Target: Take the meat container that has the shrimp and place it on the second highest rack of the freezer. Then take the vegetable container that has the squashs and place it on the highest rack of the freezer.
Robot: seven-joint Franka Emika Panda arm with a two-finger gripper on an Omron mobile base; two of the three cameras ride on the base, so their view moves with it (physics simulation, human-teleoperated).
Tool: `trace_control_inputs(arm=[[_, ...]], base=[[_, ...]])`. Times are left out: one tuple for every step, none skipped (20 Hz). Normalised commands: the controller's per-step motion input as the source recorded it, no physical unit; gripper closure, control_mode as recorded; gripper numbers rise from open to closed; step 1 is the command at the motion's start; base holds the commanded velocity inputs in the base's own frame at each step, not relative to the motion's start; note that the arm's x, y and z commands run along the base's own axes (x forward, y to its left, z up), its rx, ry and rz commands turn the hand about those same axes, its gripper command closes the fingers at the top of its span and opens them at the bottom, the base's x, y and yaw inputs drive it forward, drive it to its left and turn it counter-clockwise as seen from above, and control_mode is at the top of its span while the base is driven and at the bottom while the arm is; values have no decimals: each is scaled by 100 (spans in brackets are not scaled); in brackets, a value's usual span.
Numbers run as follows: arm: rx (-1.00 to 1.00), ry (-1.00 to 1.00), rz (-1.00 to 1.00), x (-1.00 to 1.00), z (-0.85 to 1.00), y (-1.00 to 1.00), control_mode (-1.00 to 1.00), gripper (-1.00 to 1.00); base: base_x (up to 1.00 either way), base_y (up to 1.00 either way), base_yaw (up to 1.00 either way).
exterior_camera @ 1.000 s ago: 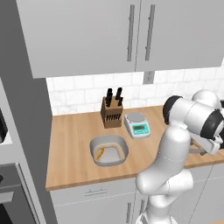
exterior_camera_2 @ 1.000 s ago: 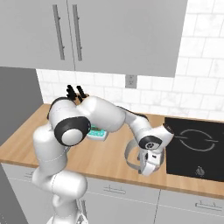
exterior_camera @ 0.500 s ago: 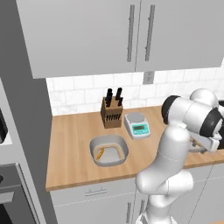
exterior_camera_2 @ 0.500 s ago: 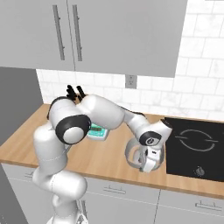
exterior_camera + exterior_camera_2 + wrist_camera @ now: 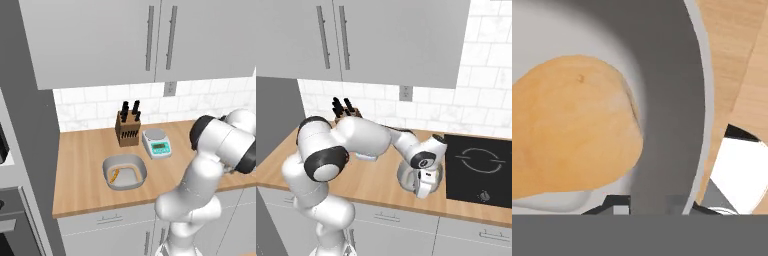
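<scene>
- On the wooden counter under grey wall cabinets, going left to right in the left base view: a knife block against the tiled wall, a small kitchen scale just beside it, then the white arm rising at the right edge.
- In front of the knife block lies the meat container, a shallow grey tub with rounded corners, well apart from the arm.
- Inside it, toward the left wall, lies the shrimp, one thin curved orange-yellow piece, far smaller than its tub.
- In the right base view the arm's big shoulder stands in front of the knife block and covers most of the counter behind it.
- Further right, the gripper points down at the near side of the vegetable container, a grey tub near the counter's front edge, just left of the black cooktop.
- The hand view shows the container's thick grey rim running between the fingertips; the jaws stand on either side of the wall, closing in on it, and a firm grip cannot be told.
- A squash, a big rounded tan-orange lump, lies inside the tub against that wall, with wooden counter beyond the rim.
</scene>
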Motion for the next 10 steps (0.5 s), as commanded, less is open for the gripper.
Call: trace_control_inputs(arm=[[-17,-23,0,-71,29,14,-100,100],[-16,-27,0,-73,64,9,-100,100],[-15,-28,3,-72,86,3,-100,100],[-13,-28,1,-62,100,5,-100,100],[-13,-32,1,-74,100,4,-100,100],[-11,-31,0,-81,100,0,-100,100],[-13,-29,0,-83,100,1,-100,100],[-15,-25,0,-69,100,19,-100,100],[-17,-30,-3,-31,100,44,-100,100],[-6,-37,-10,-29,100,51,-100,100]], base=[[0,0,0],[0,0,0],[0,0,0],[0,0,0],[0,0,0],[0,0,0],[0,0,0],[0,0,0],[0,0,0],[0,0,0]])
